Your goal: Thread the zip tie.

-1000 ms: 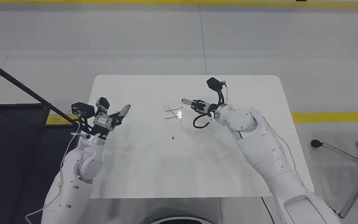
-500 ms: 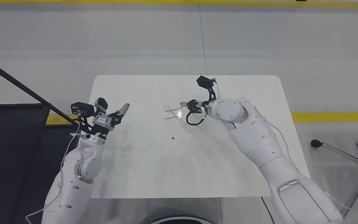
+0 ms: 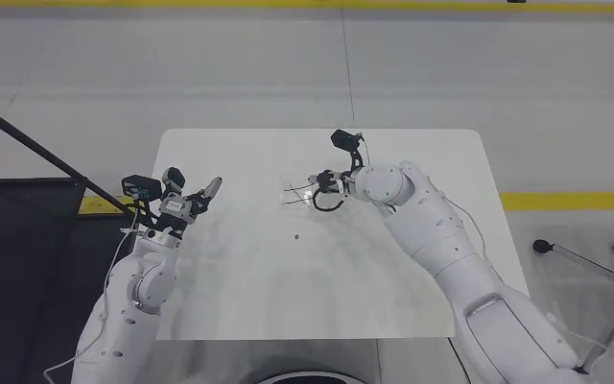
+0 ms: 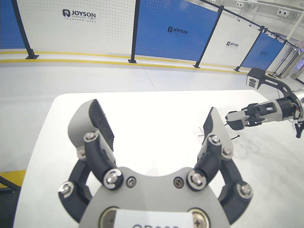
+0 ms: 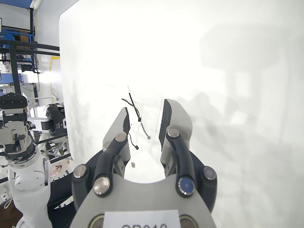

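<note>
White table [image 3: 240, 288] carries several zip ties [image 5: 134, 107].

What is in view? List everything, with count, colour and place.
table: one, white, in front of the robot.
black zip ties: at least two, black, lying crossed near the middle of the table, just ahead of the right gripper.
scrap: one, pale pinkish, on the table near the zip ties.
fence panels: several, blue and white, across the floor beyond the table.
floor line: yellow, on the grey floor beside the table.
left gripper: one, fingers open, empty, over the table's left edge.
right gripper: one, fingers open, empty, low over the zip ties.
</note>
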Action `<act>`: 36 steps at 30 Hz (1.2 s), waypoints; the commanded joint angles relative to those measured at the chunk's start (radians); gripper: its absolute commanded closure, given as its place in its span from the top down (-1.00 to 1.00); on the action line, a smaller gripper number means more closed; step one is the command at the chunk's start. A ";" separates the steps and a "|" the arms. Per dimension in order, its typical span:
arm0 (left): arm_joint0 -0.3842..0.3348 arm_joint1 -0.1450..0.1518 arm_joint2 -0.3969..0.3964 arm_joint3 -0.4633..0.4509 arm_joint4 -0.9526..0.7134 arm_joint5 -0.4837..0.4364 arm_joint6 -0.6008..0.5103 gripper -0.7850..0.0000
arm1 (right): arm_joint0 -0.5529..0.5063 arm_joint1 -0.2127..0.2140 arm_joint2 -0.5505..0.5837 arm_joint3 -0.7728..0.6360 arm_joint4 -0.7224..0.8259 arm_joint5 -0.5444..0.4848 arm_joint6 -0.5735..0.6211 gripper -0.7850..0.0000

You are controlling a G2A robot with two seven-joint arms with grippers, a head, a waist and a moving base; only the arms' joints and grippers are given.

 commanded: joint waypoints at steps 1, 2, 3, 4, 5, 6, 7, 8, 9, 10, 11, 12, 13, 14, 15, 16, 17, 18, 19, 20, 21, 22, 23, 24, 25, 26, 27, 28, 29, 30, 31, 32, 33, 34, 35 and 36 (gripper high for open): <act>0.000 0.000 0.000 0.000 0.000 0.000 0.000 1.00 | 0.005 -0.004 0.000 0.015 0.002 -0.009 0.000 -0.27; 0.000 0.000 0.000 0.000 0.000 0.000 0.000 1.00 | 0.007 -0.007 -0.002 0.020 0.002 -0.012 0.001 -0.27; 0.000 0.000 0.000 0.000 0.000 0.000 0.000 1.00 | 0.009 -0.009 -0.003 0.025 0.001 -0.011 0.000 -0.28; 0.000 0.000 0.000 0.000 0.000 0.000 0.000 1.00 | 0.010 -0.012 -0.005 0.028 0.001 -0.012 -0.001 -0.29; 0.000 0.000 0.000 0.000 0.000 0.000 0.000 1.00 | 0.012 -0.014 -0.006 0.033 0.000 -0.013 0.000 -0.30; 0.000 0.000 0.000 0.000 0.000 0.000 0.000 1.00 | 0.013 -0.017 -0.007 0.038 0.001 -0.014 -0.001 -0.29; 0.000 0.000 0.000 0.000 0.000 0.000 0.000 1.00 | 0.016 -0.019 -0.008 0.042 -0.001 -0.014 0.000 -0.31; 0.000 0.000 0.000 0.000 0.000 0.000 0.000 1.00 | 0.017 -0.021 -0.009 0.046 -0.001 -0.014 0.000 -0.36; 0.000 0.000 0.000 0.000 0.000 0.000 0.000 1.00 | 0.019 -0.024 -0.010 0.050 -0.002 -0.015 0.001 -0.39; 0.000 0.000 0.000 0.000 0.000 0.000 0.000 1.00 | 0.021 -0.026 -0.011 0.054 -0.001 -0.016 0.002 -0.44; 0.000 0.000 0.000 0.000 0.000 0.000 0.000 1.00 | 0.022 -0.028 -0.011 0.057 -0.001 -0.016 0.001 -0.47; 0.000 0.000 0.000 0.000 0.000 0.000 0.000 1.00 | 0.024 -0.030 -0.012 0.059 -0.001 -0.019 0.002 -0.53; 0.000 0.000 0.000 0.000 0.000 0.000 0.000 1.00 | 0.025 -0.032 -0.011 0.062 -0.001 -0.023 0.003 -0.55; 0.000 0.000 0.000 0.000 0.000 0.000 0.000 1.00 | 0.026 -0.033 -0.011 0.065 -0.001 -0.026 0.004 -0.55; 0.000 0.000 0.000 0.000 0.000 0.000 0.000 1.00 | 0.028 -0.035 -0.010 0.068 0.000 -0.029 0.005 -0.57; 0.000 0.000 0.000 0.000 0.000 0.000 0.000 1.00 | 0.029 -0.036 -0.010 0.072 0.000 -0.031 0.005 -0.58; 0.000 0.000 0.000 0.000 0.000 0.000 0.000 1.00 | 0.030 -0.037 -0.009 0.075 0.000 -0.033 0.005 -0.66; 0.000 0.000 0.000 0.000 0.000 0.000 0.000 1.00 | 0.031 -0.038 -0.008 0.078 0.000 -0.035 0.006 -0.69; 0.000 0.000 0.000 0.000 0.000 0.000 0.000 1.00 | 0.031 -0.040 -0.006 0.080 0.002 -0.038 0.006 -0.73; 0.000 0.000 0.000 0.000 0.000 0.000 0.000 1.00 | 0.032 -0.040 -0.004 0.082 0.004 -0.041 0.008 -0.81; 0.000 0.000 0.000 0.000 0.000 0.000 0.000 1.00 | 0.033 -0.041 -0.003 0.085 0.004 -0.044 0.010 -0.86; 0.000 0.000 0.000 0.000 0.000 0.000 0.000 1.00 | 0.034 -0.042 -0.001 0.087 0.004 -0.045 0.009 -0.92; 0.000 0.000 0.000 0.000 0.000 0.000 0.000 1.00 | 0.035 -0.042 0.001 0.088 0.004 -0.046 0.008 -0.96; 0.000 0.000 0.000 0.000 0.000 0.000 0.000 1.00 | 0.035 -0.042 0.003 0.090 0.004 -0.047 0.007 -1.00; 0.000 0.000 0.000 0.000 0.000 0.000 0.000 1.00 | 0.036 -0.042 0.006 0.090 0.004 -0.047 0.006 -1.00; 0.000 0.000 0.000 0.000 0.000 0.000 0.000 1.00 | 0.036 -0.042 0.009 0.091 0.004 -0.047 0.003 -1.00; 0.000 0.000 0.000 0.000 0.000 0.000 0.000 1.00 | 0.036 -0.042 0.011 0.090 0.002 -0.048 0.003 -1.00; 0.000 0.000 0.000 0.000 0.000 0.000 0.000 1.00 | 0.037 -0.041 0.015 0.090 0.001 -0.048 0.001 -1.00; 0.000 0.000 0.000 0.000 0.000 0.000 0.000 1.00 | 0.037 -0.040 0.020 0.089 0.001 -0.048 -0.003 -1.00; 0.000 0.000 0.000 0.000 0.000 0.000 0.000 1.00 | 0.038 -0.038 0.025 0.087 0.000 -0.052 -0.004 -1.00; 0.000 0.000 0.000 0.000 0.000 0.000 0.000 1.00 | 0.039 -0.035 0.032 0.085 0.001 -0.058 -0.004 -1.00; 0.000 0.000 0.000 0.000 0.000 0.000 0.000 1.00 | 0.041 -0.032 0.041 0.082 0.004 -0.067 -0.002 -1.00; 0.000 0.000 0.000 0.000 0.000 0.000 0.000 1.00 | 0.042 -0.028 0.049 0.078 0.004 -0.076 0.002 -1.00; 0.001 0.000 -0.001 -0.003 -0.001 -0.001 -0.004 1.00 | 0.044 -0.023 0.057 0.071 0.000 -0.087 0.008 -1.00; 0.000 0.001 -0.003 -0.004 -0.003 -0.014 -0.009 1.00 | 0.046 -0.018 0.064 0.060 -0.006 -0.105 0.018 -1.00; -0.004 0.002 -0.007 0.002 -0.011 -0.033 -0.017 1.00 | 0.047 -0.012 0.071 0.050 -0.013 -0.126 0.035 -1.00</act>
